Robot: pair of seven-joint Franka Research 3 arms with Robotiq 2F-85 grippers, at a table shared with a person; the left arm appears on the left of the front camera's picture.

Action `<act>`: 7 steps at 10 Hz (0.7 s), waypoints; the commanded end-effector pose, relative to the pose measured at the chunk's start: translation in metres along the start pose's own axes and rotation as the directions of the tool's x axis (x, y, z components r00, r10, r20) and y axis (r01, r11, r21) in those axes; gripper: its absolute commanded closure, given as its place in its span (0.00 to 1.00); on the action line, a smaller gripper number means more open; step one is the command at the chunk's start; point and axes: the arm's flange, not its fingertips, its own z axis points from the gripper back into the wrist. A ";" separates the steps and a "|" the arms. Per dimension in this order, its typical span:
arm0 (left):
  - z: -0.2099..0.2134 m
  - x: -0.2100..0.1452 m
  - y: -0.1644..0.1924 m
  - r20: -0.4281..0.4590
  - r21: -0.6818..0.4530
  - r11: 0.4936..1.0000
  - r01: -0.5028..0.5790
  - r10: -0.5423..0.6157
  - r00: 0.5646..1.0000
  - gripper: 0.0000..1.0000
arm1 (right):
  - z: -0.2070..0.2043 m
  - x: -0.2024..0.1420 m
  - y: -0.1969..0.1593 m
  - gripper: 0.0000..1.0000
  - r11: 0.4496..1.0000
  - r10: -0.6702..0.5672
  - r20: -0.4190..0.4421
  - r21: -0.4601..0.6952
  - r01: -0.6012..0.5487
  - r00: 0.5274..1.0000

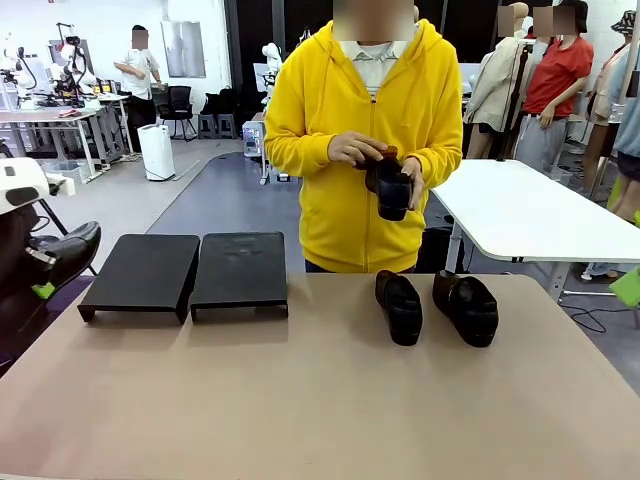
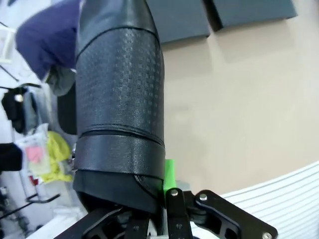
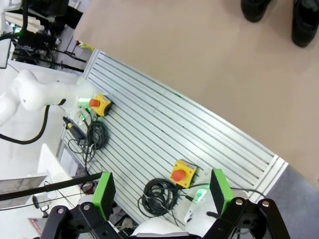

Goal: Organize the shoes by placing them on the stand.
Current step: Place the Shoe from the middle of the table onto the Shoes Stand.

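Front view, left to right. The left gripper (image 1: 40, 278) is hanging at the left edge of the tan tabletop (image 1: 300, 400), jaws clamped on the gripped shoe (image 1: 72, 248), whose toe is pointing up and right. The left stand (image 1: 140, 272) and the right stand (image 1: 240, 268), both flat and black, are sitting side by side on the far half. A person in a yellow hoodie (image 1: 345, 110) is standing at the far side, holding the hand-held shoe (image 1: 392, 192) in both hands at waist height. The left table shoe (image 1: 402, 307) and the right table shoe (image 1: 468, 308) are lying right of centre, near each other but apart. Behind them the grey floor (image 1: 200, 205) is running back to workbenches, and a white table (image 1: 530, 210) is standing at right.

Left wrist view: a green pad (image 2: 169, 172) is pressing against the gripped shoe's textured upper.

Right wrist view: the right gripper (image 3: 162, 189) is standing wide apart, holding nothing, over a slatted metal base (image 3: 164, 129) carrying two yellow stop buttons and coiled cable.
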 end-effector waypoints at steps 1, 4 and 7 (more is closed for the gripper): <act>0.002 0.000 -0.010 -0.015 0.060 0.997 0.049 -0.048 0.999 1.00 | 0.002 0.001 0.000 0.00 1.000 0.027 0.001 0.006 -0.027 1.000; 0.002 0.000 -0.010 -0.015 0.060 0.997 0.049 -0.048 0.999 1.00 | 0.002 0.001 0.000 0.00 1.000 0.027 0.001 0.006 -0.027 1.000; -0.026 0.060 0.012 0.005 0.033 0.998 -0.061 0.061 0.998 1.00 | 0.002 0.001 0.000 0.00 1.000 0.027 0.001 0.006 -0.027 1.000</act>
